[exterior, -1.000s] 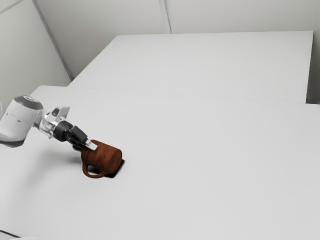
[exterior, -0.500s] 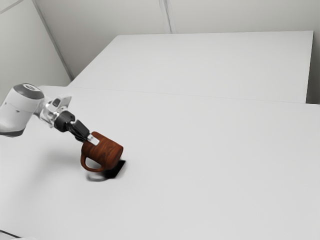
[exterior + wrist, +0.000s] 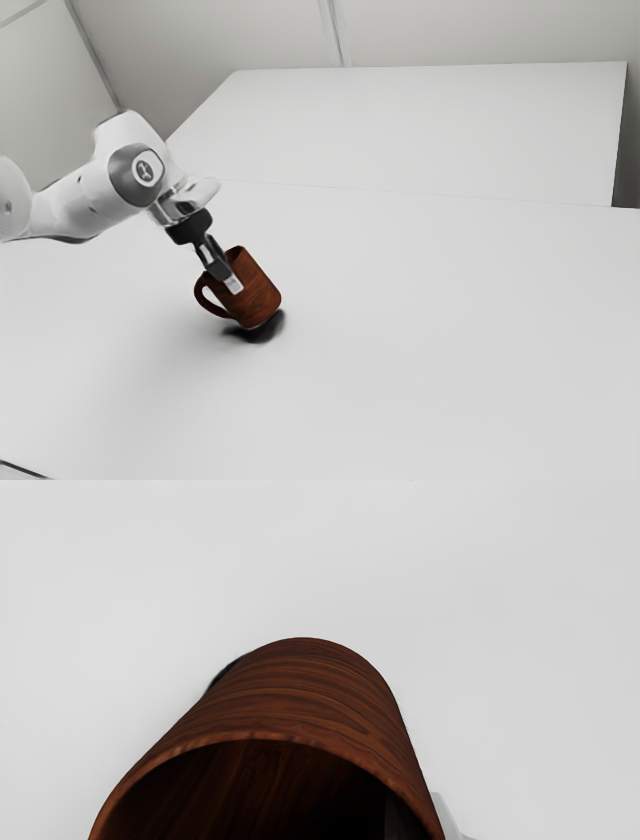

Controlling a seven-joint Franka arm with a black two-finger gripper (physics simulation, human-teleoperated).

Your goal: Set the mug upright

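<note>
By the claw [image 3: 234,284], the mug [image 3: 259,295] is being pinched at its wall, one finger inside, the other outside. Tilted, its handle [image 3: 199,294] facing the exterior view's left, it is being held well in from the table's [image 3: 420,330] far edge.

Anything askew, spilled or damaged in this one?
Only the mug is askew: it tilts in the gripper, its mouth leaning toward the exterior view's left. That looks odd for a mug, but fits a righting not yet finished. I see no spill or damage.
</note>
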